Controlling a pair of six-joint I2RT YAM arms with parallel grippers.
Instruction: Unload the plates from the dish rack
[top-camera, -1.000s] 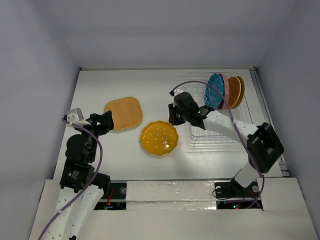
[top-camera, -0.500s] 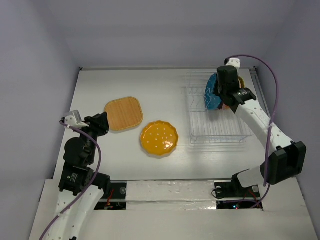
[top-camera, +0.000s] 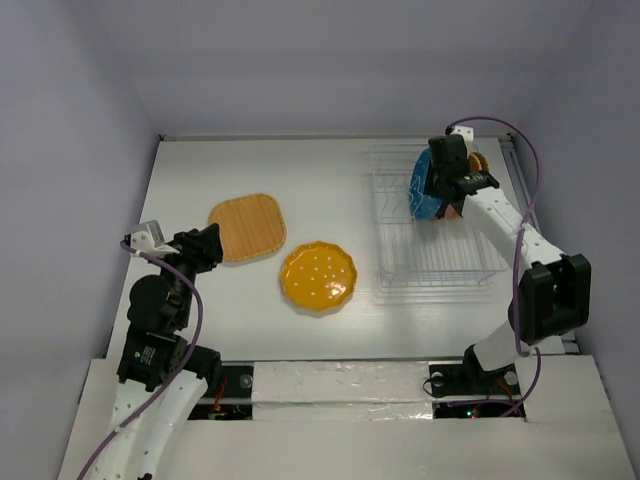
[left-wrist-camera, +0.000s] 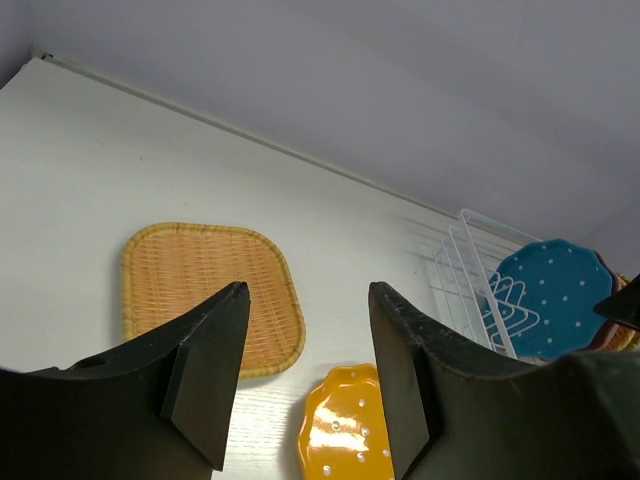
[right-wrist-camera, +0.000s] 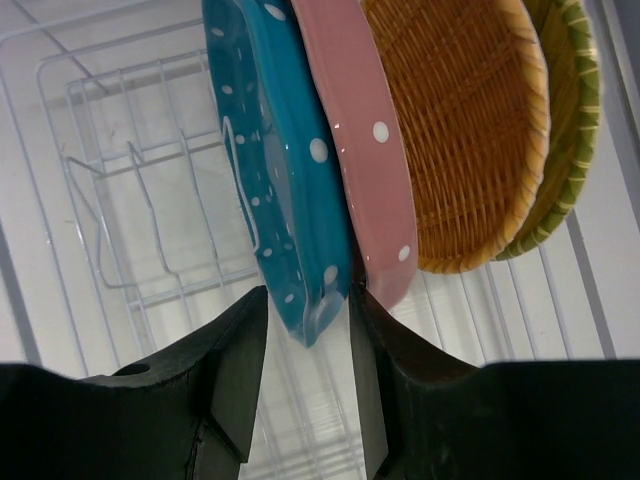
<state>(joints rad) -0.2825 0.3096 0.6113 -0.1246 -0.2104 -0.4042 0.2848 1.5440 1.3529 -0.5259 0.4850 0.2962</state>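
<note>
The dish rack stands at the right, with upright plates at its far end. In the right wrist view they are a teal dotted plate, a pink dotted plate, an orange woven plate and a green-rimmed woven plate. My right gripper is open and straddles the teal plate's rim, one finger between the teal and pink plates. It shows over the teal plate in the top view too. An orange woven plate and a yellow dotted plate lie flat on the table. My left gripper is open and empty beside the woven plate.
The rack's near slots hold nothing. The left wrist view shows the woven plate, the yellow plate and the rack with the teal plate. Grey walls close the table at back and sides.
My right arm swung from the table's middle to the rack's far end and lowered its open jaws over the teal plate's rim. The left arm hardly moved.
</note>
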